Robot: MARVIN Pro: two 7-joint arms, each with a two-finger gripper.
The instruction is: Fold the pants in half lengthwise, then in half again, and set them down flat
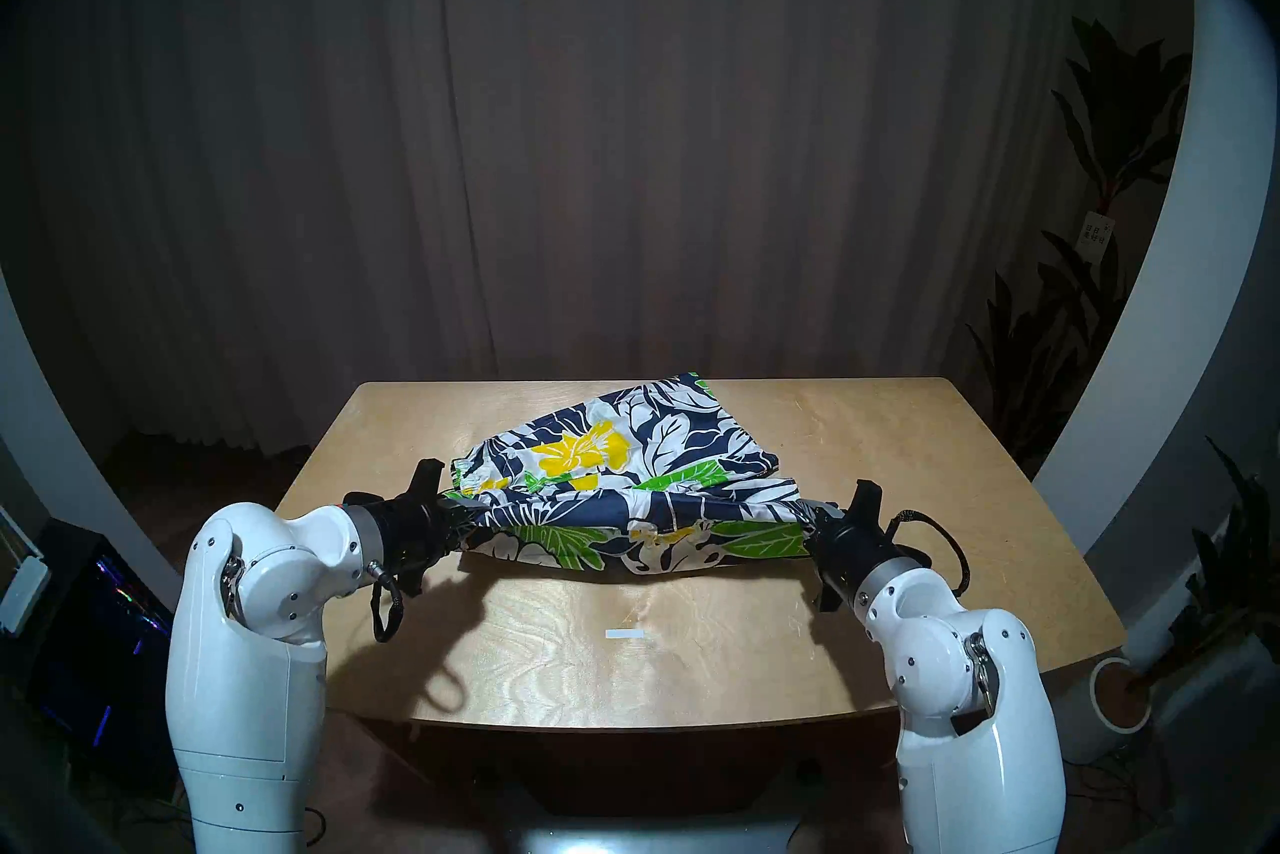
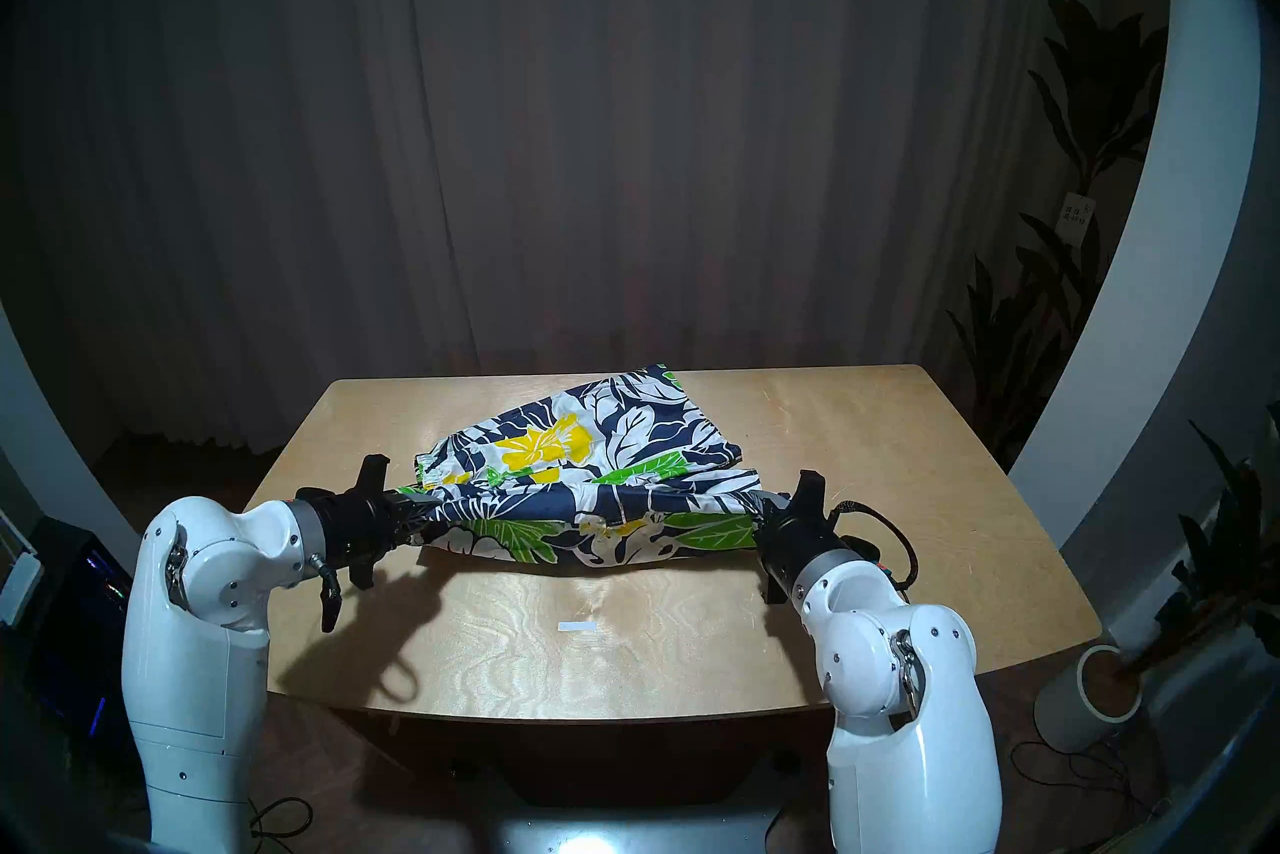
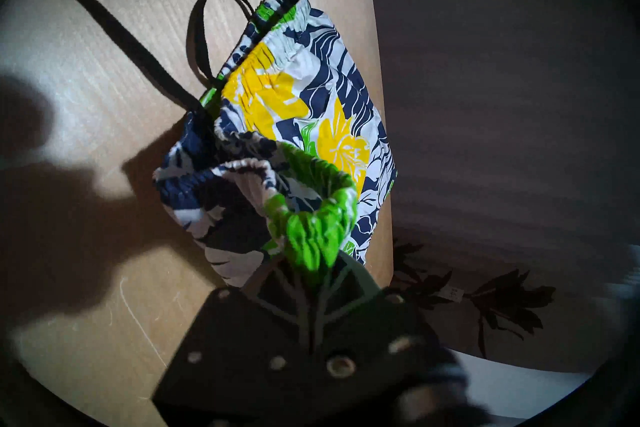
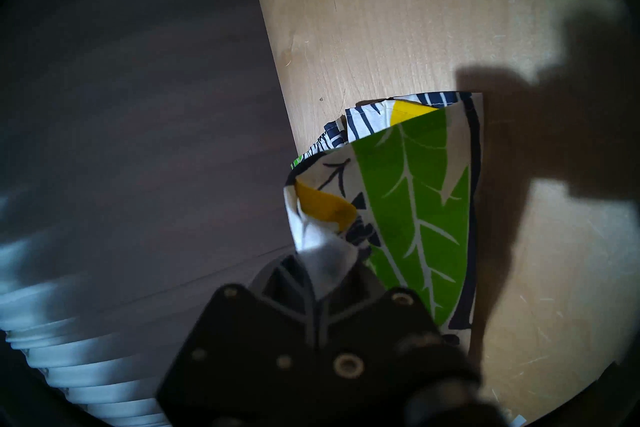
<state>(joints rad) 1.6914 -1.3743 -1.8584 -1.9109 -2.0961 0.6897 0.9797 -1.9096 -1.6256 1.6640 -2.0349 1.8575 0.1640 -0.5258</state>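
1. The left pincer (image 1: 454, 513) is clamping tight on the gathered elastic waist of the shorts (image 1: 623, 485), at a green patch of fabric.
2. The right pincer (image 1: 809, 528) is squeezing together on the hem end of the same shorts.
3. One pair of shorts is hanging stretched between the two pincers above the wooden surface (image 1: 623, 658), its far part lying on it.
4. One black drawstring (image 3: 197, 34) is looping out at the waist.
5. One small white strip (image 1: 624, 634) is lying on the surface nearer the robot.

Glossy white rounded arms (image 1: 249, 645), silver wrist rings, black end effectors, looping black cables.
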